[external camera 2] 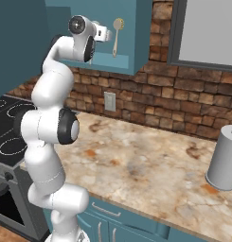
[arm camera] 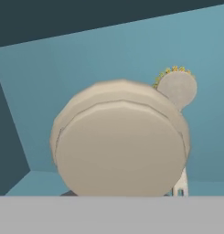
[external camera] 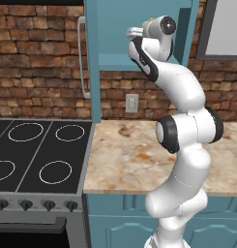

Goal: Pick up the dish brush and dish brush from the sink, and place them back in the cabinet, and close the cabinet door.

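Dish brush with a round beige head, seen end-on in the hand view, sits directly ahead of the gripper, its disc covering the finger tips. The gripper is closed tight, and the large brush head so near the hand suggests it is gripped, though the contact itself is hidden. A second dish brush with a small round grey-beige head fringed by yellow bristles and a slim pale handle stands upright inside the tall teal-blue wall cabinet, just beyond the gripper; in the hand view its head shows above and to the right of the near brush, against the lighter blue back wall. In the right base view the handle's lower end meets the cabinet floor.

The white arm with dark joints reaches up from the base, its hand level with the cabinet's lower compartment. The teal-blue cabinet door with a long silver bar handle stands swung open at the left of the opening.

Below lies the mottled beige stone bench, backed by a red-brown brick wall with a pale wall socket. A black stovetop with white rings adjoins the bench at left. A grey cylindrical canister stands on the bench at far right.
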